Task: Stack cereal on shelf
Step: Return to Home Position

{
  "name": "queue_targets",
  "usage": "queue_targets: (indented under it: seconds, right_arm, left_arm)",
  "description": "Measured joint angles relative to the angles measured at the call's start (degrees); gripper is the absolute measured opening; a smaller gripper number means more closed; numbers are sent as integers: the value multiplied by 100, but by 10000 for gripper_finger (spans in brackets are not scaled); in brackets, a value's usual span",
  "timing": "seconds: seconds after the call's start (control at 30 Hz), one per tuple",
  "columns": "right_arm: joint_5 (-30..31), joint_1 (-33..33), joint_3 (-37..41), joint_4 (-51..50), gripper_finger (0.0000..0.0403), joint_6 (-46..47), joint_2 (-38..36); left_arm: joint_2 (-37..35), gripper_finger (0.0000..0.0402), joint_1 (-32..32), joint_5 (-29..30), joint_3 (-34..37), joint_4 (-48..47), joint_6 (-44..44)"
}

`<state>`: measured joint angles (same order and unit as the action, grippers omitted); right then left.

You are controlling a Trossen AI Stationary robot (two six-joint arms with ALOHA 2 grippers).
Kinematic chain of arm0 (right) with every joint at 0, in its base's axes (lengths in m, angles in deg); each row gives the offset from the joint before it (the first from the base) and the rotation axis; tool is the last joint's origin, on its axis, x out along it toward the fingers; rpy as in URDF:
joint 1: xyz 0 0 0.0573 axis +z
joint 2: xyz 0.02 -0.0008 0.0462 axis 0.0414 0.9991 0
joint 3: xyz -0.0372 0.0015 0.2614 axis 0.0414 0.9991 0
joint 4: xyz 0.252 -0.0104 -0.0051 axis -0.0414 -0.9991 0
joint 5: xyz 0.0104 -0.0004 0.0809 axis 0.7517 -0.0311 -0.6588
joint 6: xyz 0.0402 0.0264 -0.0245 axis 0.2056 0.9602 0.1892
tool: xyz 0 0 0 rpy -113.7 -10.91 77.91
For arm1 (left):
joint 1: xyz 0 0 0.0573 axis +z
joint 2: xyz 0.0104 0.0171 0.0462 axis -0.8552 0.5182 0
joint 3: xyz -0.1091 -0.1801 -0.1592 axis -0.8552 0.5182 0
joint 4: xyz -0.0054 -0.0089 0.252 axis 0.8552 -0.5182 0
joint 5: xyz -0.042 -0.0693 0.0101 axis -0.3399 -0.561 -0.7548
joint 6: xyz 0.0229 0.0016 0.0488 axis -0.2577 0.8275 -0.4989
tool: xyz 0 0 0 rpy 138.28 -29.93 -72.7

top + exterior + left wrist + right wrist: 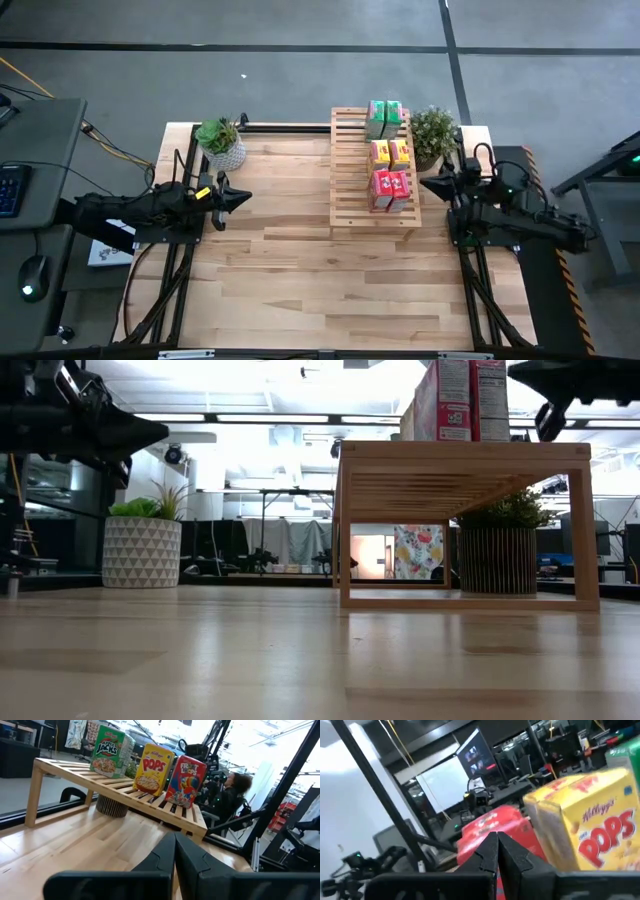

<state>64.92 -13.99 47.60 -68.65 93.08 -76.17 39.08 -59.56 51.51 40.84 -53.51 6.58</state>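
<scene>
Pale wooden desk [290, 270] bears the slatted light-wood shelf [348, 175], upper centre, with red, yellow and green cardboard cereal boxes [389, 154] atop. My left fingers [161, 860] and right fingers [487, 852], clenched empty, flank it. I'm likely homing; next, retreat clear.

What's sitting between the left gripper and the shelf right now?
Nothing. Only bare tabletop separates the left gripper from the shelf, as the high view shows. The left wrist view agrees.
</scene>
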Motion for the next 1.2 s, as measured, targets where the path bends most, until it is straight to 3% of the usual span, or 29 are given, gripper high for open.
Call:
queue_targets:
  seconds: [0.17,0.3,0.53,0.73,1.2]
  right_arm:
    - [-12,392,151,-57,0,347,-571]
    - [75,1038,124,-66,0,380,-497]
    - [1389,2353,337,-154,0,-94,-515]
    - [2376,2936,339,-853,0,-921,-553]
    - [1700,3003,390,-459,0,-2202,-554]
  left_arm:
    - [0,1,0,2,0,2,-8]
    - [0,1,0,4,0,-2,38]
    - [0,1,0,4,0,-22,42]
    - [0,1,-2,4,0,-22,49]
    - [0,3,0,4,0,-23,47]
